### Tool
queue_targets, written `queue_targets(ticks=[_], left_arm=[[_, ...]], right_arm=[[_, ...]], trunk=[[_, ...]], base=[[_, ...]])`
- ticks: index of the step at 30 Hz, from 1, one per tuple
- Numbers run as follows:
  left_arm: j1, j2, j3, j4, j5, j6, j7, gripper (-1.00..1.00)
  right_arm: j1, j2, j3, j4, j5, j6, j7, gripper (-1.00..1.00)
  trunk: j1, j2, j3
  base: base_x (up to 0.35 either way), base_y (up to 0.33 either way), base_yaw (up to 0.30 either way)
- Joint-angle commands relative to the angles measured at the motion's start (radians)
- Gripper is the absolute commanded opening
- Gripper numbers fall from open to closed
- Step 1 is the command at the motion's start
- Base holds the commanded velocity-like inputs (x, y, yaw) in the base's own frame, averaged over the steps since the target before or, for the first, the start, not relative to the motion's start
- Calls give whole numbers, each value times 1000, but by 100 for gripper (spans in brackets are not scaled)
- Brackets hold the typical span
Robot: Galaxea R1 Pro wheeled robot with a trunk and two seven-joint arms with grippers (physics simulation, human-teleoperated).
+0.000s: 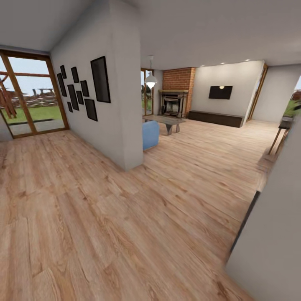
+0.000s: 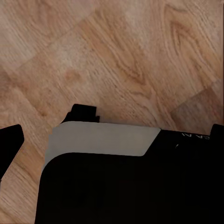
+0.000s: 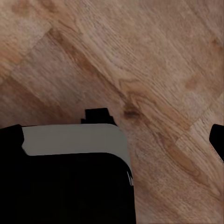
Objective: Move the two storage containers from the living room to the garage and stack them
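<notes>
It was a home. The living room (image 1: pixel 217 138) had a brick fireplace (image 1: pixel 177 90), a wall TV (image 1: pixel 220 92), framed pictures (image 1: pixel 83 88) and a wood-plank floor (image 1: pixel 125 225).

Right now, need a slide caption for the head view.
Robot's view down a wood-plank floor toward the living room: brick fireplace, wall-mounted TV, low console.

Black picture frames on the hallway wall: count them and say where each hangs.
9 black frames show. One large frame hangs nearest the wall's corner. Eight smaller ones cluster beyond it toward the glass door, in staggered rows. Overlaps at this angle may hide more.
</notes>
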Motion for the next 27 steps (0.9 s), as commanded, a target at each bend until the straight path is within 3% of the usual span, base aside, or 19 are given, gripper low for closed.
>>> queue_targets(ticks=[1,27], left_arm=[[-1,0,5,1,5,-3,1,100],[7,-2,5,3,5,-4,1,100]], right_arm=[[-1,1,9,3,-9,-5,-1,100],[-1,-3,11,3,5,-4,-1,100]], trunk=[[1,0,-1],[1,0,-1]], base=[[321,0,8],[321,0,1]])
